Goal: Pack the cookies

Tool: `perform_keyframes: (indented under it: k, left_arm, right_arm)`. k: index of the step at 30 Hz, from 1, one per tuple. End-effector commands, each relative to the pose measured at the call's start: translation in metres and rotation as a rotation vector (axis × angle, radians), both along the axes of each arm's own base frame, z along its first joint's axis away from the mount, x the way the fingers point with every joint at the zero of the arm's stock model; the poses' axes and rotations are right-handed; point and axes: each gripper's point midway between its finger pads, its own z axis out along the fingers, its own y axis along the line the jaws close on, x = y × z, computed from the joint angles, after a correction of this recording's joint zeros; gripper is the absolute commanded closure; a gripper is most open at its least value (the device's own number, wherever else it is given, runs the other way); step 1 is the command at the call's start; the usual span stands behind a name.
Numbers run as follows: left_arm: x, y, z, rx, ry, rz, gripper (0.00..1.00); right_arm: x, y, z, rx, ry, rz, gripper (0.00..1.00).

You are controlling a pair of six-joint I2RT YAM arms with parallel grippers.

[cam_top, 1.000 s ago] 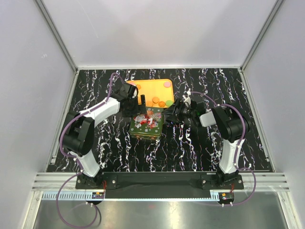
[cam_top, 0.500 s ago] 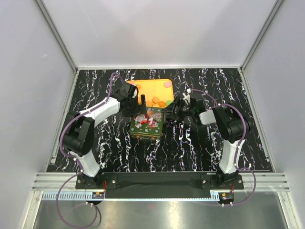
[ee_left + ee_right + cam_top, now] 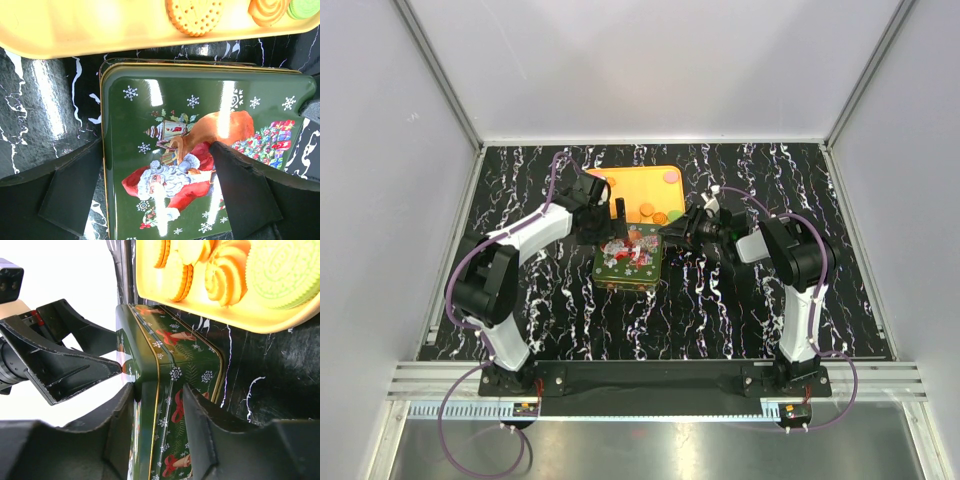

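Several cookies (image 3: 648,211) lie on the orange tray (image 3: 632,181): orange ones and a pink one. The left wrist view shows an orange disc (image 3: 195,15), a swirl (image 3: 267,10) and a green one (image 3: 302,7). A closed green Christmas tin (image 3: 630,260) sits just in front of the tray. My left gripper (image 3: 617,222) (image 3: 157,150) hangs open over the tin's Santa lid (image 3: 200,115), with one finger off its left edge. My right gripper (image 3: 672,235) (image 3: 159,390) is closing at the tin's right side (image 3: 172,390). Its fingers straddle the lid edge.
The tray lies at the back centre of the black marbled table (image 3: 740,310). Grey walls (image 3: 380,200) close in the left, right and back. Both arm bases stand at the near edge. In the right wrist view the left gripper's black fingers (image 3: 65,370) show beyond the tin.
My right gripper has moved left and slightly farther back, up against the tin's right edge. The left gripper, the tin and the tray have hardly moved.
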Motion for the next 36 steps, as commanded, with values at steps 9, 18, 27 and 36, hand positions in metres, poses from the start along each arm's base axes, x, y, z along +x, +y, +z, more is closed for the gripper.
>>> perform_keyframes:
  k: [9, 18, 27, 36]
  left_arm:
    - [0.001, -0.011, -0.003, 0.018, 0.002, -0.038, 0.06]
    - [-0.001, -0.015, 0.003, 0.017, -0.007, -0.048, 0.06]
    - [-0.014, -0.005, -0.009, 0.032, -0.004, -0.005, 0.06]
    - [-0.014, -0.001, -0.006, 0.040, -0.012, 0.012, 0.05]
  right_arm:
    - [-0.021, -0.025, -0.082, -0.168, 0.196, -0.118, 0.82]
    - [-0.026, -0.034, -0.087, -0.226, 0.205, -0.147, 1.00]
    - [-0.018, -0.031, -0.044, -0.236, 0.104, -0.113, 0.51]
    - [-0.016, -0.025, 0.015, -0.184, -0.012, -0.074, 0.21]
